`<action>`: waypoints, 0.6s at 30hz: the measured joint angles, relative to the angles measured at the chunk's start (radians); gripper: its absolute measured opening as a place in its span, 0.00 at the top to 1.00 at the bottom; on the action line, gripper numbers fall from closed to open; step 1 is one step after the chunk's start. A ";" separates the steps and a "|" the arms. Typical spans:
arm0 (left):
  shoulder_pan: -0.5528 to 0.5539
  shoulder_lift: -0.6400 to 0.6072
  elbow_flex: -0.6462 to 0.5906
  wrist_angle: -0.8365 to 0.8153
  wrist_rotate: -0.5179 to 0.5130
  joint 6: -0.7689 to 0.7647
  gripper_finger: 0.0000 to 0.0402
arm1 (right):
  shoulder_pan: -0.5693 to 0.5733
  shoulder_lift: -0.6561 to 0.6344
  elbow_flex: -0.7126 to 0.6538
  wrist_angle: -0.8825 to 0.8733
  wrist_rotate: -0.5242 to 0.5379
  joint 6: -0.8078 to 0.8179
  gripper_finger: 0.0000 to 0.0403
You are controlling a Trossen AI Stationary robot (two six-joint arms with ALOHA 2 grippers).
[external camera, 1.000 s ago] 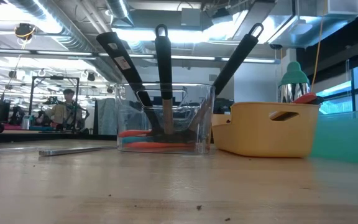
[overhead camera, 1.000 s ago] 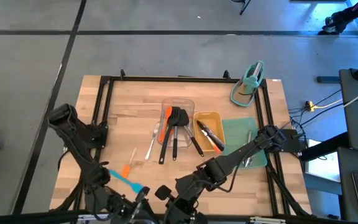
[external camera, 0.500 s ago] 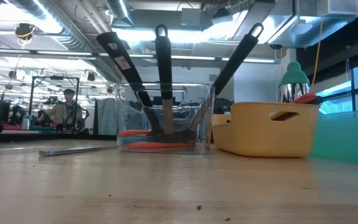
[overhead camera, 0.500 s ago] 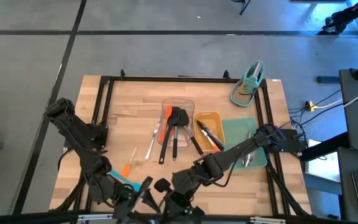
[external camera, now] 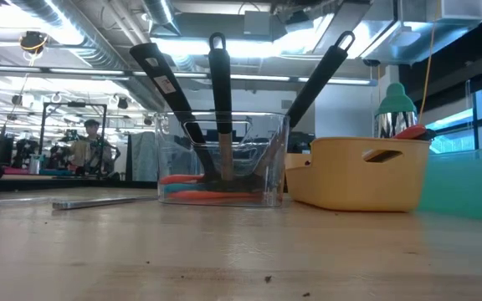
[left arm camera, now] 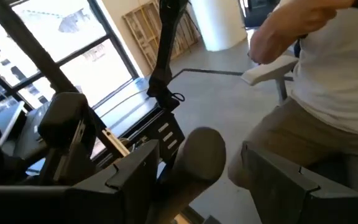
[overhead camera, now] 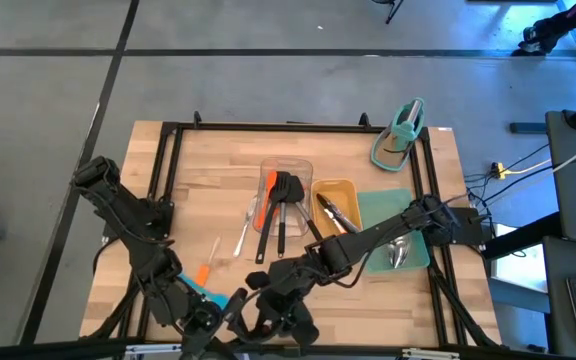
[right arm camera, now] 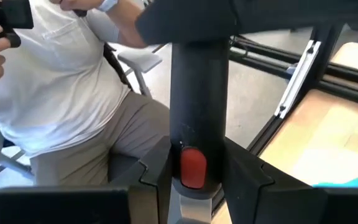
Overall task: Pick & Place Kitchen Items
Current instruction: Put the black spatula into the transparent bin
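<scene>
**Loose spatula beside two crowded arms**
The blue and orange spatula lies on the table just beside the left arm, and a steel fork lies nearer the clear tray. Both arms are folded close together at the near edge and could bump or sweep the spatula off. The left gripper is partly open and empty. The right gripper is slightly apart and holding something. The clear tray holds black turners whose handles could snag, the yellow tray holds tongs.
</scene>
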 joint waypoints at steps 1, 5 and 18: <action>0.002 0.000 0.000 -0.005 0.004 0.005 0.44 | 0.000 0.000 0.000 0.010 0.004 0.002 0.74; 0.015 0.000 0.001 -0.015 0.037 0.006 0.44 | -0.001 0.000 0.000 0.039 0.013 -0.008 0.74; 0.030 0.003 0.001 -0.016 0.029 0.001 0.58 | 0.011 0.000 0.000 0.049 0.036 -0.038 0.74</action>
